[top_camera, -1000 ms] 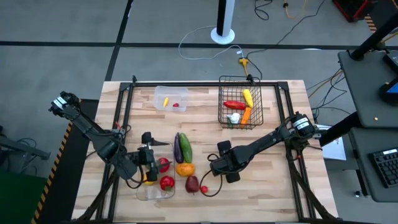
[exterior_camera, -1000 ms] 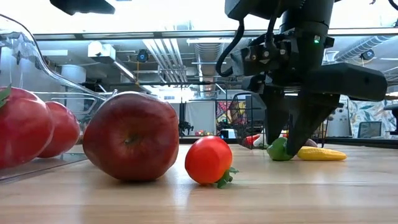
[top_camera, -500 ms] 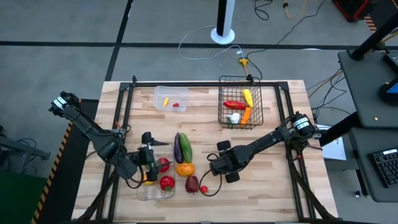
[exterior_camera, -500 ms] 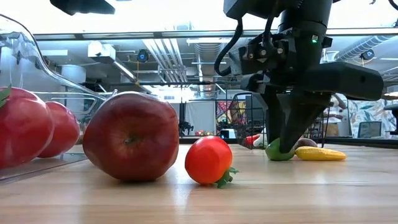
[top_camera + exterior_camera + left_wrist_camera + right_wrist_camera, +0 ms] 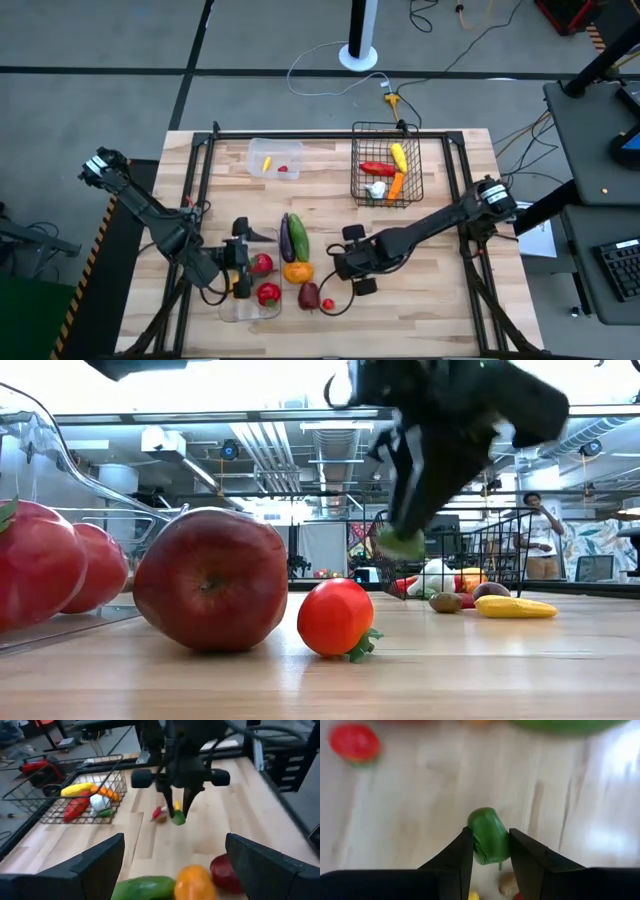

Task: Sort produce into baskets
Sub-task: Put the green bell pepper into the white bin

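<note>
The right gripper (image 5: 490,851) is clamped on a small green pepper (image 5: 488,836), and in the low view that pepper (image 5: 399,543) hangs clear of the tabletop, upper centre of the frame. From overhead the right gripper (image 5: 343,266) sits just right of the middle of the table (image 5: 430,310). The left wrist view shows it from the front, fingers pointing down with the green piece (image 5: 178,818) pinched between them.

The left gripper (image 5: 241,270) is at the lower left of the overhead frame, its fingers spread wide with nothing between them, over the long clear tray (image 5: 240,311), which holds red pieces (image 5: 268,293).

The black wire basket (image 5: 386,168) stands at the upper right of the table with a red pepper (image 5: 376,169), a yellow piece (image 5: 399,156), an orange carrot (image 5: 396,185) and a white bulb (image 5: 377,189) inside. The small clear tub (image 5: 274,158), upper centre-left, holds a yellow and a red piece.

Loose in the middle lie an eggplant (image 5: 286,238), a cucumber (image 5: 299,237), an orange pepper (image 5: 297,270), a dark red apple (image 5: 309,295) and a small tomato (image 5: 328,303). In the low view the apple (image 5: 211,579) and tomato (image 5: 335,617) fill the foreground.

A person (image 5: 541,541) stands at the right edge of the low view. I can read no writing or labels anywhere.
</note>
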Controlling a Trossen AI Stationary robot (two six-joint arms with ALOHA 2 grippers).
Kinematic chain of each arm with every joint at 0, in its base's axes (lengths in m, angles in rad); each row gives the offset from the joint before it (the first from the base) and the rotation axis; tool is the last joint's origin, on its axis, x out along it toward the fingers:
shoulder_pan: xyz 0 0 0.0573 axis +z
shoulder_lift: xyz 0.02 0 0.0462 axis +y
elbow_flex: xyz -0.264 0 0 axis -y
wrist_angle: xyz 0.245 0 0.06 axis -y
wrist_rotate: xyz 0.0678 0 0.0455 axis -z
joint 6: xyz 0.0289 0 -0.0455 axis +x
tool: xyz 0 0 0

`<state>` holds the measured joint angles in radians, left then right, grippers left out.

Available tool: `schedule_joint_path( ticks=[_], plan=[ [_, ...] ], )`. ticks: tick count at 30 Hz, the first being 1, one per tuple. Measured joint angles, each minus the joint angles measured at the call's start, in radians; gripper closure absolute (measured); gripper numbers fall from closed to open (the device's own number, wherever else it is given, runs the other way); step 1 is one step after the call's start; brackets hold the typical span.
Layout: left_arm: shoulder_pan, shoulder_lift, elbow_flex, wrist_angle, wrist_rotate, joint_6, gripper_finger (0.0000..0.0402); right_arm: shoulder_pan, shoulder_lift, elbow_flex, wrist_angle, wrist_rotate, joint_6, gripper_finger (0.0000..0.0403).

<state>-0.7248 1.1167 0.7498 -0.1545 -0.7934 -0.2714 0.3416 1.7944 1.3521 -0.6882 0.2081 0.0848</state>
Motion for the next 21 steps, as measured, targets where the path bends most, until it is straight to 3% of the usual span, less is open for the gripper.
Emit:
schedule_joint_path(
  ticks=[8, 21],
  plan=[
    [0.017, 0.115, -0.001, 0.131, -0.008, 0.03, 0.0075, 0.0, -0.083, -0.013, 0.187, 0.063, -0.029, 0.0297],
    [0.054, 0.302, 0.007, 0.376, -0.008, 0.139, 0.0075, 0.001, -0.099, -0.022, 0.569, 0.08, -0.219, 0.0298]
  ],
)
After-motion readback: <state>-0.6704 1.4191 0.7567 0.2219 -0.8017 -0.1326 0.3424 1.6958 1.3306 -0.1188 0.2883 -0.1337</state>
